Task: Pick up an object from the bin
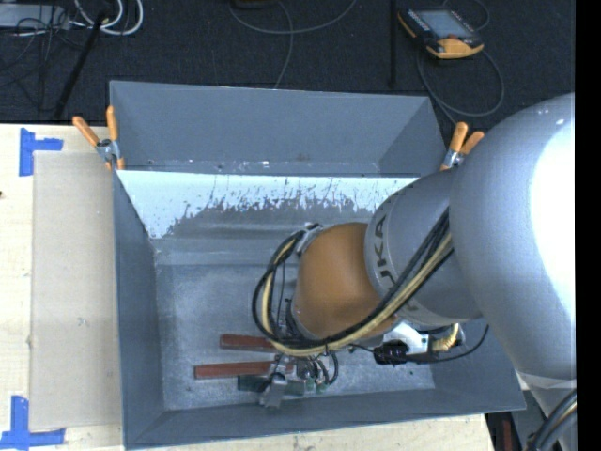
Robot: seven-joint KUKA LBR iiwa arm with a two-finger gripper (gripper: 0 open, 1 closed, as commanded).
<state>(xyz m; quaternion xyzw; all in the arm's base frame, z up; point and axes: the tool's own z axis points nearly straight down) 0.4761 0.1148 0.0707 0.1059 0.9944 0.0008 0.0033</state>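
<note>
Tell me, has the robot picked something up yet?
Not yet, as far as I can see. Done: the gripper is low in the bin, beside two brown sticks. In hand: it sits at the end of the lower stick. Left: gripping one and lifting it out.

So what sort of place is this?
Probably a robotics lab: a KUKA arm over a grey metal bin, with loose cables and two handheld devices on the dark floor behind.
</note>
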